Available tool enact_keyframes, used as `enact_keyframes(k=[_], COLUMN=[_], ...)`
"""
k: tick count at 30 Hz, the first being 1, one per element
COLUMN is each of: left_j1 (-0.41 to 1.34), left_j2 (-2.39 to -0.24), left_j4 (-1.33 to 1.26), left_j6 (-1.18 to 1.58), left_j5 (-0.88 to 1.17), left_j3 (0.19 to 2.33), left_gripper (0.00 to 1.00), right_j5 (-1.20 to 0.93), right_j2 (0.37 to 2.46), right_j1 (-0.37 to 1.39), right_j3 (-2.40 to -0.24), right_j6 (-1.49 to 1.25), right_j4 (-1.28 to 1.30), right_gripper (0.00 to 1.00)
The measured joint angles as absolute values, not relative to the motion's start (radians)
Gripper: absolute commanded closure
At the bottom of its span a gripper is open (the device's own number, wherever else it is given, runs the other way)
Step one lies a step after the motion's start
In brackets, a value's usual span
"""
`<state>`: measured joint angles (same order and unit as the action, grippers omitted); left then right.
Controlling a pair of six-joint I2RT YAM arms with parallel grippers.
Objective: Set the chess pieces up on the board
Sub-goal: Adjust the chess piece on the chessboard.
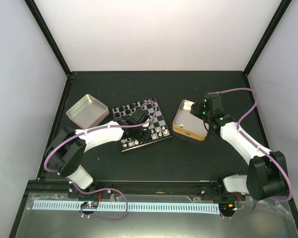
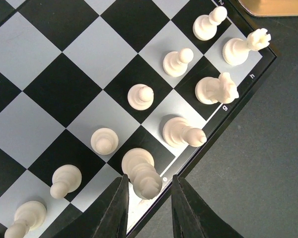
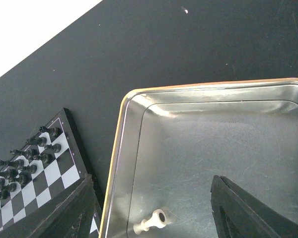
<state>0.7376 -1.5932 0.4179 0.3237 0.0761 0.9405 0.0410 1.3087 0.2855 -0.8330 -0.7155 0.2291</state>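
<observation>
The board (image 1: 154, 112) lies mid-table, with black chess pieces (image 3: 27, 159) along its far rows and white chess pieces (image 2: 178, 63) along its near rows. My left gripper (image 2: 149, 182) hangs over the board's near edge (image 2: 89, 49). Its narrowly open fingers straddle a tall white piece (image 2: 143, 173) standing on an edge square. The left finger (image 2: 116, 208) is almost against it, and a gap shows at the right finger. My right gripper (image 3: 150, 177) stands open over the gold-rimmed tin (image 3: 120, 129). One white pawn (image 3: 151, 222) lies on its side in that tin.
A pale silver tin (image 1: 87, 110) sits left of the board. The gold-rimmed tin (image 1: 176, 128) sits close to the board's right side. Black matting covers the table; white walls with dark posts close it in at the back and sides.
</observation>
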Motion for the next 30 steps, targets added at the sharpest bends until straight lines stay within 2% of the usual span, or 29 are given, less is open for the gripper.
enact_keyframes(k=[8,14,24,30], left_j1=[0.733,0.733,0.733,0.733], left_j2=[-1.599,-1.599,-1.6,-1.6], left_j4=[0.417,0.414,0.413,0.413], left_j6=[0.315,0.312,0.308,0.307], left_j5=[0.075,0.075,0.092,0.103], left_j3=[0.95,0.952,0.952,0.952], left_gripper=[0.77,0.85,0.91,0.91], right_j5=[0.038,0.03,0.022,0.017], right_j2=[1.315,1.321,1.322,1.328], right_j1=[0.286,0.286,0.286,0.286], right_j3=[-0.834,-0.836,-0.839,-0.839], right_j6=[-0.715,-0.715,-0.715,-0.715], right_j4=[0.229,0.229,0.228,0.227], right_gripper=[0.36,0.36,0.36,0.36])
